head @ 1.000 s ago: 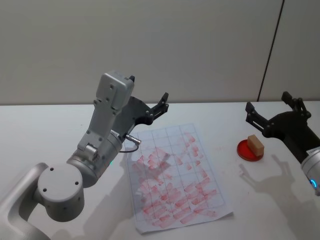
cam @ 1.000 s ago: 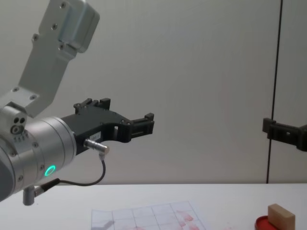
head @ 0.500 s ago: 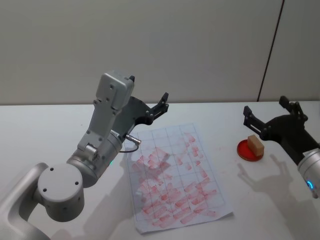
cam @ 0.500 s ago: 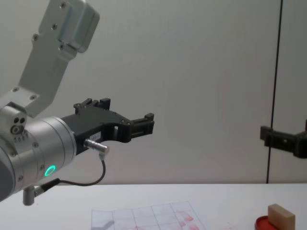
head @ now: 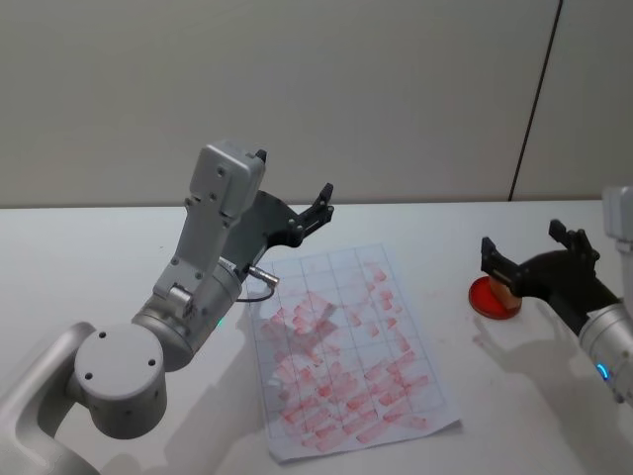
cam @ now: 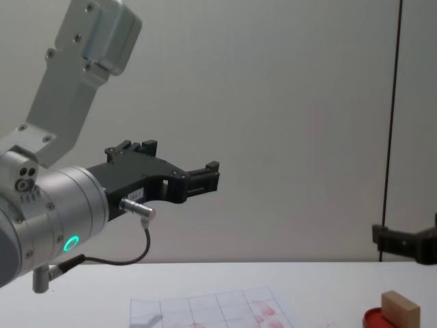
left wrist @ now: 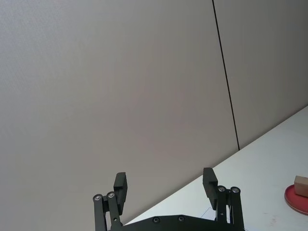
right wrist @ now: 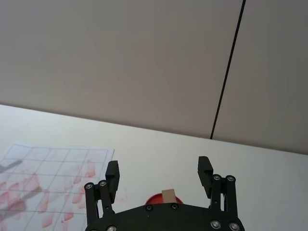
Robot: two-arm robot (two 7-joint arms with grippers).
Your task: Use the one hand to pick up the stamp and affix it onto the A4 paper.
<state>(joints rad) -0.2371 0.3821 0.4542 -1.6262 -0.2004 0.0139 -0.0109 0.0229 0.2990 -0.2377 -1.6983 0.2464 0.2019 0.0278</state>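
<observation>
Right gripper (right wrist: 159,168) low, jaws wide apart; left gripper (left wrist: 164,180) raised, idle, jaws apart.

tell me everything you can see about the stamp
The stamp is a small light-tan block, wooden by its look, with plain faces and squared edges. It stands on the round red ink pad, on the white table right of the A4 paper. Nothing grips it: the open right gripper hovers above it, not touching. The left gripper is raised far off.
</observation>
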